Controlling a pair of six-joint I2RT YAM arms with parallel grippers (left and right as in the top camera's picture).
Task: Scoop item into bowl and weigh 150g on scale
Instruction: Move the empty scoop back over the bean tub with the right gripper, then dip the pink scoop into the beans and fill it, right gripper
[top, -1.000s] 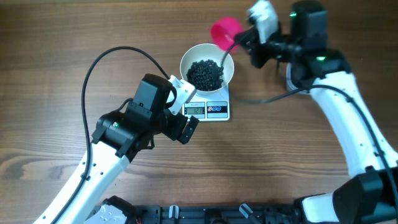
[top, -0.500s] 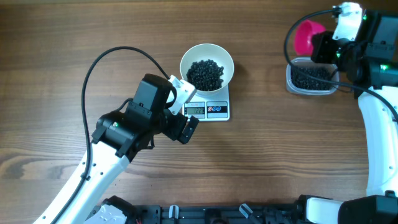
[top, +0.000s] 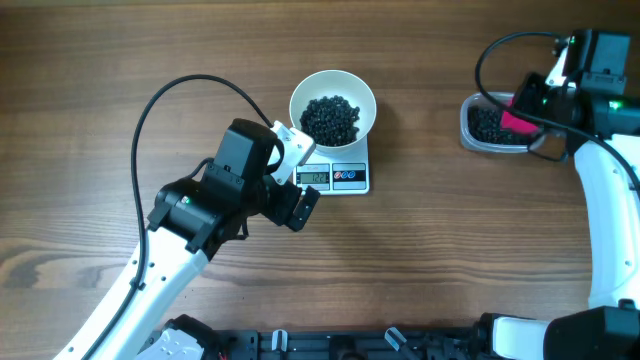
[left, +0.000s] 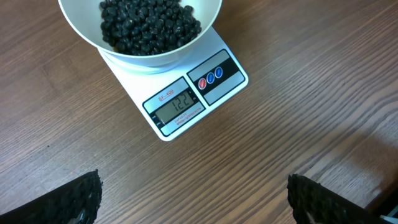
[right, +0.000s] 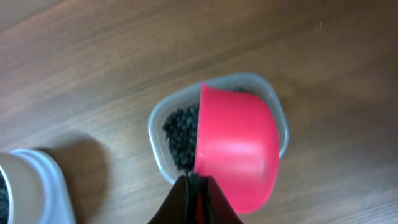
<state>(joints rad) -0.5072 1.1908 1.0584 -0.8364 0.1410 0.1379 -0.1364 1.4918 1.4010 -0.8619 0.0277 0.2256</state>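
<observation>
The white bowl (top: 333, 102) stands on the scale (top: 350, 178) and holds a heap of black beads (top: 330, 118). In the left wrist view the bowl (left: 149, 56) sits on the scale (left: 227, 78), whose display (left: 177, 102) reads 122. My left gripper (top: 300, 178) hovers just left of the scale, open, with bare wood between its fingertips (left: 74, 202). My right gripper (right: 194, 199) is shut on the handle of a pink scoop (right: 236, 146), which is held above a clear tub (right: 158, 149) of black beads (right: 180, 134).
The clear tub (top: 478, 142) stands at the far right of the wooden table, with the pink scoop (top: 516, 112) over it. A black cable (top: 180, 90) loops over the table left of the bowl. Another cable (top: 500, 45) arcs above the tub.
My right arm carried the pink scoop from over the bowl to the right and brought it above the clear tub. The left arm, bowl and scale have not moved.
</observation>
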